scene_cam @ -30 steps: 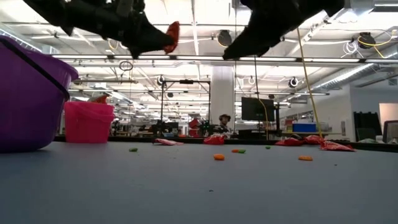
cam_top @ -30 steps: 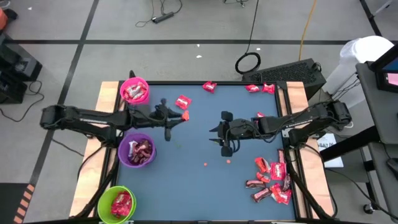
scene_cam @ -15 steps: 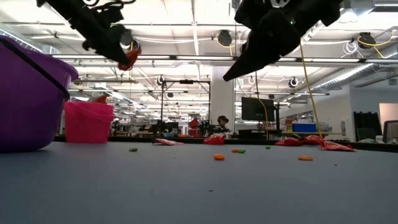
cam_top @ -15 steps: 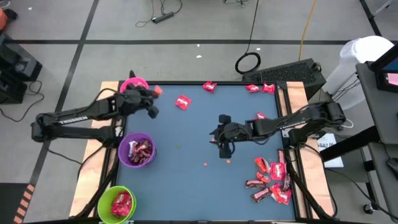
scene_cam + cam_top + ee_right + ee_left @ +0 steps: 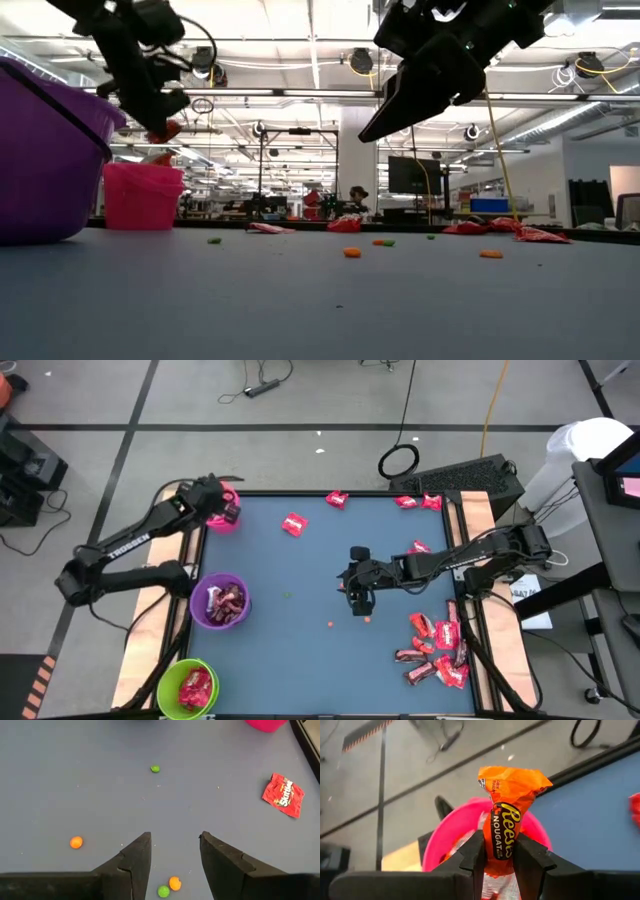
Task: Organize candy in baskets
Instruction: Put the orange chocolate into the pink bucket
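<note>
My left gripper (image 5: 226, 510) is over the pink basket (image 5: 445, 837) at the table's far left corner, shut on an orange wrapped candy (image 5: 507, 805). The low view shows the candy (image 5: 164, 130) above the pink basket (image 5: 143, 195). My right gripper (image 5: 175, 851) hangs open over the middle of the blue table and holds nothing. The purple basket (image 5: 222, 602) and the green basket (image 5: 190, 688) stand along the left edge with candy in them. More candy (image 5: 436, 650) lies heaped at the near right. My left gripper pinches the orange candy between its two fingers, at the wrapper's middle (image 5: 501, 851). The crimped end (image 5: 512, 777) sticks out past the fingertips. The fingers slant downward toward the far left corner. The candy is lifted clear, above the pink basket's opening.
Single red candies lie on the far part of the table (image 5: 293, 524), (image 5: 336, 499), (image 5: 418, 501). Small orange and green specks (image 5: 169, 887) are scattered under my right gripper. Wooden rails (image 5: 160, 620) border the table's left and right sides.
My left gripper has swung with the orange candy from near the table's middle to the far left corner, over the pink basket, and has tipped downward. My right gripper has sunk a little toward the table, still open.
</note>
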Robot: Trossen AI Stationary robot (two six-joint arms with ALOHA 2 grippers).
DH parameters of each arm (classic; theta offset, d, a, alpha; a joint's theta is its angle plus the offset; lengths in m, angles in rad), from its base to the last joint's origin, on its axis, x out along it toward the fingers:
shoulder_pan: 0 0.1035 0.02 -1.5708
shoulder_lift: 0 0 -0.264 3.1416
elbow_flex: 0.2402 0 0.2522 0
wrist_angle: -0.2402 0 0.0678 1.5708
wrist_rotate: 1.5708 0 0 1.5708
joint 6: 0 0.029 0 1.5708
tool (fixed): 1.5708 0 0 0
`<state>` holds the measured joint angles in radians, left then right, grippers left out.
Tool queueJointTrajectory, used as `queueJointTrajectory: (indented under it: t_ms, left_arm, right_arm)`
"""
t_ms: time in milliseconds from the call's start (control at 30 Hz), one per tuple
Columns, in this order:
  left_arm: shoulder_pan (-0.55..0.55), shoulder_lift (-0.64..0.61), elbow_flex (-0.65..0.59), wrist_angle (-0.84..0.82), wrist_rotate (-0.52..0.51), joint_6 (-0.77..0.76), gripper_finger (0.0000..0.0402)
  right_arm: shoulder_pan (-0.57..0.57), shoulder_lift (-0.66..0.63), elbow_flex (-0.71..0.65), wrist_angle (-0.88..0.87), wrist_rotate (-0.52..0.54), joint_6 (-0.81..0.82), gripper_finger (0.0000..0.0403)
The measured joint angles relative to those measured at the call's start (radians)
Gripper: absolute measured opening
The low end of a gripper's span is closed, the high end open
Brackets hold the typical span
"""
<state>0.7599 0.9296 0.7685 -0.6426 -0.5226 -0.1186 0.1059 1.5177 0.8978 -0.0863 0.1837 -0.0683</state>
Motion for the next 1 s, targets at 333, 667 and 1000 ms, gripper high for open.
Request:
queueJointTrajectory:
  t_ms: [333, 667, 1000]
  left_arm:
    - [0.146, 0.169, 0.003, 0.005, 0.172, 0.030, 0.0089]
    - [0.144, 0.205, 0.007, -0.011, 0.170, 0.081, 0.0092]
    - [0.144, 0.206, 0.040, -0.069, 0.154, 0.133, 0.0209]
  right_arm:
    - [0.000, 0.000, 0.000, 0.000, -0.001, 0.010, 0.0157]
    - [0.001, 0.000, 0.000, -0.001, -0.002, 0.030, 0.0157]
    - [0.001, 0.000, 0.000, -0.004, -0.008, 0.053, 0.0157]
